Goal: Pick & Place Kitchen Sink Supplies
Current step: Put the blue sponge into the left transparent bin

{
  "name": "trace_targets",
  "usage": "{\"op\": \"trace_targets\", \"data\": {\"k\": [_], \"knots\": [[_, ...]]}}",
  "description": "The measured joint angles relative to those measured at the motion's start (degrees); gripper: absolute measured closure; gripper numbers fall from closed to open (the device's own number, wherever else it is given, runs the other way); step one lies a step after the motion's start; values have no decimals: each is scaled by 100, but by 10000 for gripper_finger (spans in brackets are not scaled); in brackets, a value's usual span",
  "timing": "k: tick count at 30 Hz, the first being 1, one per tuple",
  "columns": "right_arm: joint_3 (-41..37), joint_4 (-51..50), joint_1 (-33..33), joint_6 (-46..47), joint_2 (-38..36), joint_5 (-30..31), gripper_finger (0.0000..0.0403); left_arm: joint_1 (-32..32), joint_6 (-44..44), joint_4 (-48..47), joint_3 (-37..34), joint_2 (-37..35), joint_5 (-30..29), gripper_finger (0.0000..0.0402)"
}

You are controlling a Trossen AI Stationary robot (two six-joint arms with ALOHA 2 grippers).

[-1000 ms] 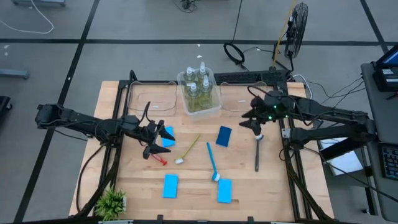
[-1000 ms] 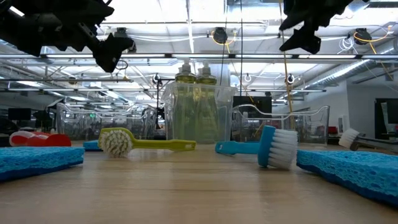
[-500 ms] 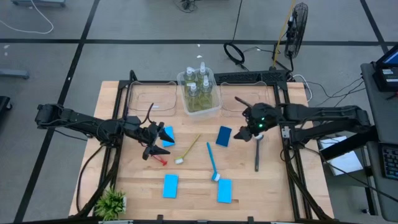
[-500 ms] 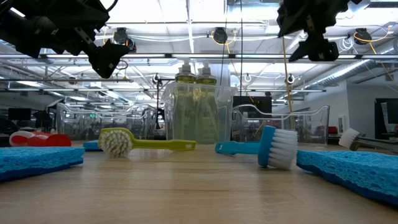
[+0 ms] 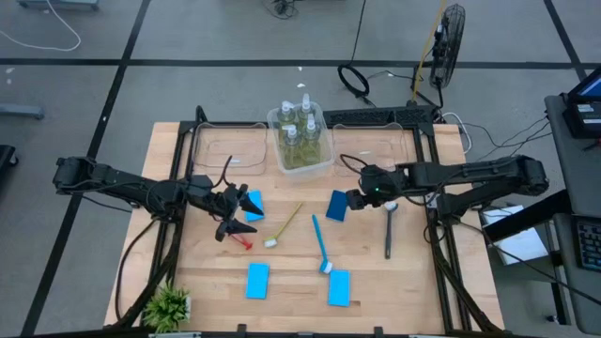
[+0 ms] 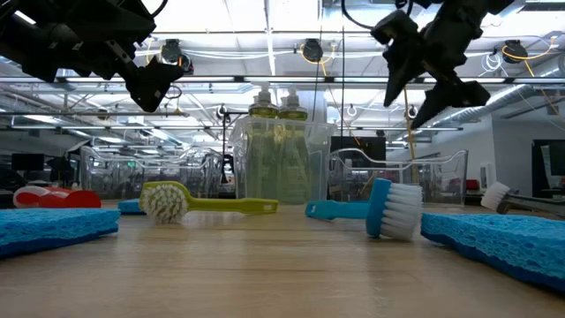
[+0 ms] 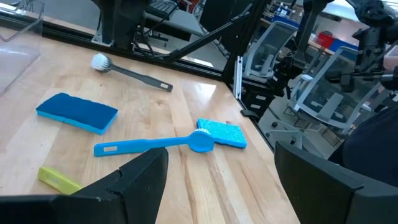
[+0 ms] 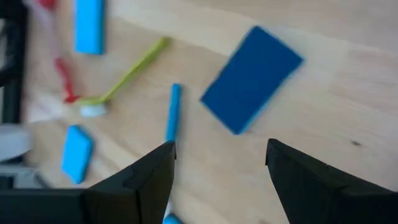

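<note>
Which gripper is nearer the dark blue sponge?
Right. The right gripper hangs open just beside the dark blue sponge; the left gripper hovers open across the table, over the red brush.

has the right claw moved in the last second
Yes. In the high view the right claw has swung away from the dark grey brush toward the table's middle, and now hangs open beside the dark blue sponge.

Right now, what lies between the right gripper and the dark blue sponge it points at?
Nothing: in the right wrist view only bare wood separates the open right gripper from the dark blue sponge.
</note>
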Motion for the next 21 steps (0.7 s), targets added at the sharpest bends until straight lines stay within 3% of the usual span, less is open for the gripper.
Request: {"op": "trace_targets", "data": {"k": [14, 21], "knots": [[-13, -98, 332, 570, 589, 911, 165, 7, 170, -1, 0, 0, -2, 105], [-834, 1210, 347, 976, 681, 897, 165, 8, 257, 0, 0, 0, -3, 105]]}}
